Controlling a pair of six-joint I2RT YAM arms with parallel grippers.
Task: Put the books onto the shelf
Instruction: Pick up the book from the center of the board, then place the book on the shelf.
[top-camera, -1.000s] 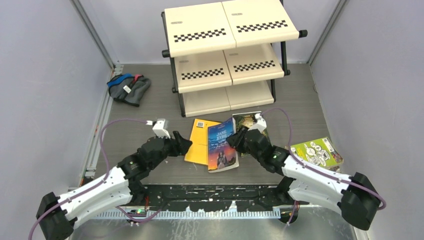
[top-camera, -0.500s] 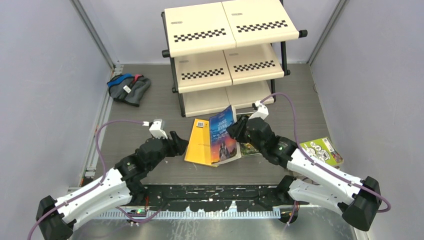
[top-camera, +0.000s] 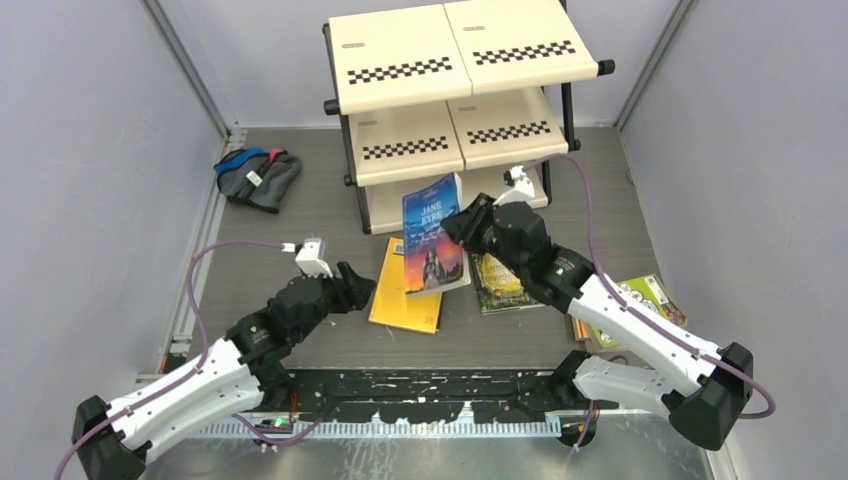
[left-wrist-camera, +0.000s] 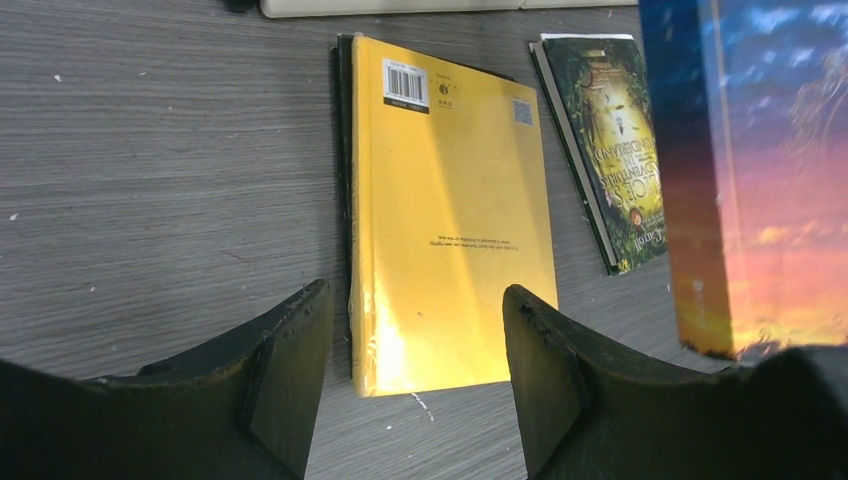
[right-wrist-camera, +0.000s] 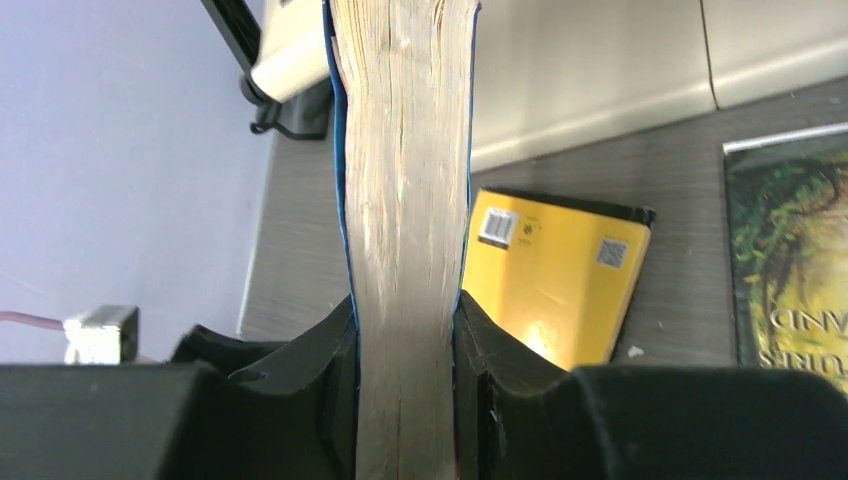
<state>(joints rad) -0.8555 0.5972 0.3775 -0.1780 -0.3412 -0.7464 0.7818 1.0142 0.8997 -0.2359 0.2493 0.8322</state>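
left gripper (top-camera: 358, 282), jaws spread and empty, hovers at the near edge of a yellow book (top-camera: 405, 292) lying flat in front of the shelf (top-camera: 455, 95). to the right, the right gripper (top-camera: 462, 228) clamps the blue jane eyre book (top-camera: 432, 235), held off the table close to the shelf's lowest board. a green book (top-camera: 500, 282) lies flat in front of the shelf, further right.

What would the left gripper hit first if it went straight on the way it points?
Most likely the yellow book, lying flat ahead of the left gripper, its near end between the open fingers; depth is unclear.
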